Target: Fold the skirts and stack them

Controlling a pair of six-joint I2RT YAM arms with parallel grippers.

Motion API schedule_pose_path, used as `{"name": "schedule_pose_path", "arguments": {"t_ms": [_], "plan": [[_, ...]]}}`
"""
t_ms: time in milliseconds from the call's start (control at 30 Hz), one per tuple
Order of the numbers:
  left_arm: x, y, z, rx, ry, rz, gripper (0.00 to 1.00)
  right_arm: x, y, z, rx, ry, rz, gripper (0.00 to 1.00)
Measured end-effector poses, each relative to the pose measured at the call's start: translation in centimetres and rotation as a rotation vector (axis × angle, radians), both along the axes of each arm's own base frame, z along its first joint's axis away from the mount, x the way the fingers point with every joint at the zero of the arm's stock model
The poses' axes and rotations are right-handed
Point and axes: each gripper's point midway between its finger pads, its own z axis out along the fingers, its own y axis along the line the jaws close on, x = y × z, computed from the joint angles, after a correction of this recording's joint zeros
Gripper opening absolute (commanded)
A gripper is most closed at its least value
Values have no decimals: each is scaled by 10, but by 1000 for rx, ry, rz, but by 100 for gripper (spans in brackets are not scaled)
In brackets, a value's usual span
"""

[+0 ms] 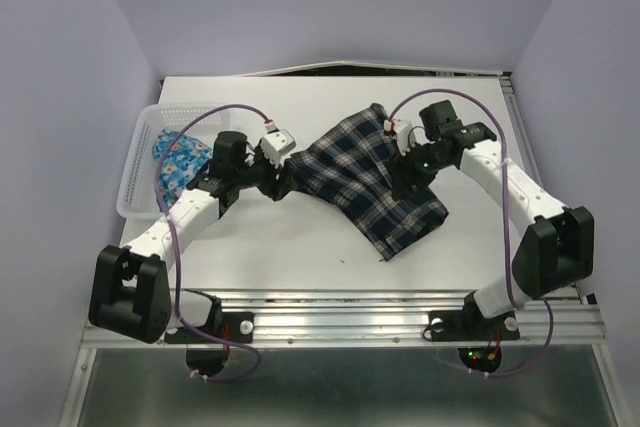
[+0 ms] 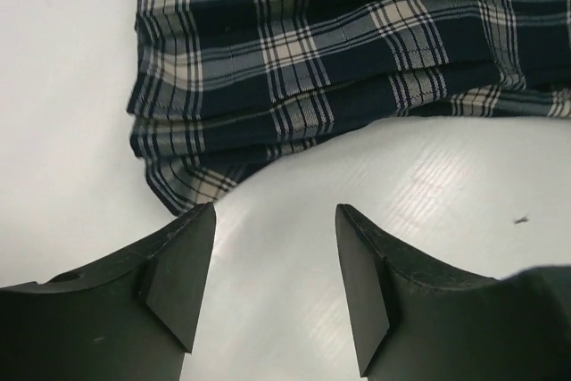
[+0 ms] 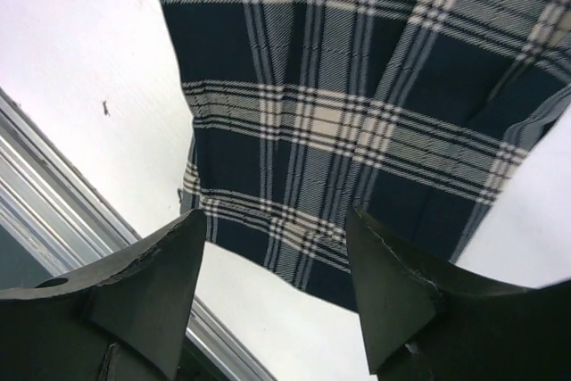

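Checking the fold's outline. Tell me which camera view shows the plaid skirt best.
The top external view: nearly the whole outline of the plaid skirt shows, lying rumpled on the table. The left wrist view shows only a stretch of its layered edge. The right wrist view shows only one end of it, close up.

The plaid skirt [image 1: 370, 182] runs off the top edge in both wrist views, and the right arm [image 1: 480, 162] covers part of it from above. The floral skirt [image 1: 180, 162] sits half hidden inside the basket [image 1: 133, 182]. A dark speck [image 2: 520, 219], perhaps thread, is too small to tell.
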Motion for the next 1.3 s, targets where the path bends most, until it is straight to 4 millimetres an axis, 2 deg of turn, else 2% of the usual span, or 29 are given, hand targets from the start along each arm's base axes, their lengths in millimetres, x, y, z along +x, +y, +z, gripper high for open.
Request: {"name": "schedule_pose_path", "arguments": {"t_ms": [100, 233, 300, 367, 467, 567, 767, 933, 1033, 1167, 1267, 1300], "plan": [[-6, 5, -11, -113, 136, 152, 66, -20, 10, -13, -56, 9, 9, 72], [5, 11, 5, -219, 181, 340, 67, -54, 47, -24, -102, -19, 83, 75], [14, 14, 13, -246, 181, 400, 69, -54, 60, -28, -110, -34, 86, 75], [22, 16, 19, -274, 196, 447, 71, -51, 69, -37, -136, -45, 73, 79], [26, 18, 21, -352, 275, 525, 77, -47, 72, -52, -174, -77, 43, 87], [25, 18, 17, -428, 383, 608, 77, -59, 70, -74, -229, -84, 30, 88], [19, 7, -17, -483, 623, 740, 78, -72, 65, -109, -324, -145, 41, 84], [11, -7, -40, -467, 732, 804, 79, -67, 63, -125, -374, -184, 22, 69], [12, -19, -53, -443, 774, 822, 81, -61, 62, -129, -385, -212, 5, 53], [29, -33, -68, -408, 790, 847, 82, -55, 60, -130, -393, -241, -12, 33], [38, -33, -85, -382, 802, 880, 82, -53, 59, -130, -398, -253, -14, 21], [40, -33, -92, -370, 808, 890, 82, -53, 59, -130, -399, -256, -13, 13]]}}
